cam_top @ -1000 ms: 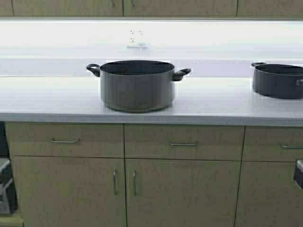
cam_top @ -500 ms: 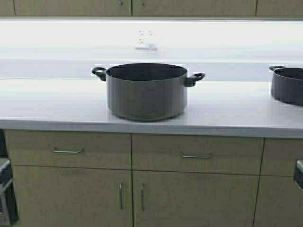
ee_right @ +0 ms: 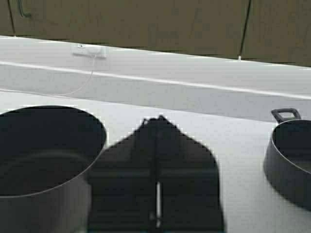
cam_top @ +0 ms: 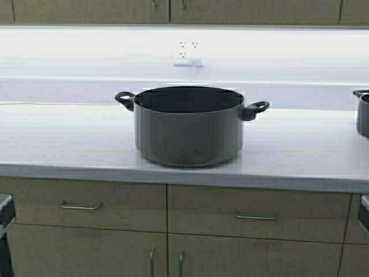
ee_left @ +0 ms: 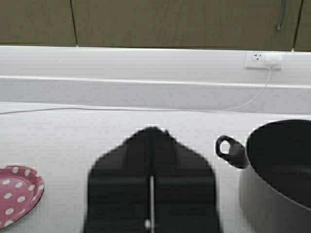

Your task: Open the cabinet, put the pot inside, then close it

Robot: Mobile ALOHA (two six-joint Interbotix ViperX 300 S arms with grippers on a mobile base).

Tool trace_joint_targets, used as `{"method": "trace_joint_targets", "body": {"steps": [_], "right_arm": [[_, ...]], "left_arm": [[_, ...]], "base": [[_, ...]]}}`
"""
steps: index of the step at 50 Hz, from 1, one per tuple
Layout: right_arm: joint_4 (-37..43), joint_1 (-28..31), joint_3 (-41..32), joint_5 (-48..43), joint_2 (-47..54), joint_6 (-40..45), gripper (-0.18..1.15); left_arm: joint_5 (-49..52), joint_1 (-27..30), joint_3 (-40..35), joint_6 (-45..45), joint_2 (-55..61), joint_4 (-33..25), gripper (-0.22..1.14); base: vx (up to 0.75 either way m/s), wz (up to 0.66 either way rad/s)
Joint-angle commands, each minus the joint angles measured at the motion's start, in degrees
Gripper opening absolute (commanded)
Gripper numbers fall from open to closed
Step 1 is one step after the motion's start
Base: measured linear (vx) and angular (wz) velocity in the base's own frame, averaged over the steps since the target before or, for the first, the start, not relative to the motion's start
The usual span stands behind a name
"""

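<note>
The large dark-grey pot [cam_top: 188,135] with two black loop handles stands on the white countertop [cam_top: 69,144], in the middle of the high view. The cabinet [cam_top: 248,10] shows only as the bottom of tan doors along the top edge, above the counter, doors closed. A bit of each arm shows at the side edges of the high view. My left gripper [ee_left: 151,128] is shut and empty, above the counter beside the pot [ee_left: 279,170], near its loop handle [ee_left: 228,150]. My right gripper [ee_right: 159,118] is shut and empty on the pot's [ee_right: 41,160] other side.
A smaller dark pot [cam_top: 363,112] stands at the counter's far right, also in the right wrist view [ee_right: 291,155]. A pink polka-dot plate [ee_left: 17,191] lies on the counter. A wall socket with a white cable [cam_top: 188,55] is behind the pot. Drawered base cabinets [cam_top: 253,216] stand below.
The robot has driven closer and to the left: the pot looms larger and lower in the high view, and the smaller pot has slid to the right edge.
</note>
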Motion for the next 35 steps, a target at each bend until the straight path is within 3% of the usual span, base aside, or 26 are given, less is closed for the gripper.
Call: {"method": "trace_joint_targets", "body": {"steps": [1, 23, 28, 31, 35], "right_arm": [[-0.2, 0.6, -0.9, -0.3, 0.1, 0.0, 0.05], [-0.4, 0.6, -1.0, 0.6, 0.4, -0.3, 0.05], [-0.4, 1.0, -1.1, 0.6, 0.5, 0.0, 0.05], [-0.4, 2.3, -1.7, 0.0, 1.0, 0.4, 0.09], [-1.8, 7.4, -2.2, 0.1, 1.3, 0.1, 0.31]], "left_arm": [[0.1, 0.0, -1.0, -0.6, -0.7, 0.1, 0.02], [0.8, -0.2, -1.7, -0.5, 1.3, 0.1, 0.02], [-0.1, -2.8, -1.8, -1.1, 0.9, 0.2, 0.03], [-1.8, -5.9, -2.0, -1.1, 0.8, 0.2, 0.08], [-4.0, -9.6, -2.2, -1.2, 1.0, 0.3, 0.28]], "base": [[0.24, 0.0], [0.21, 0.02], [0.2, 0.07], [0.21, 0.08], [0.22, 0.08]]}}
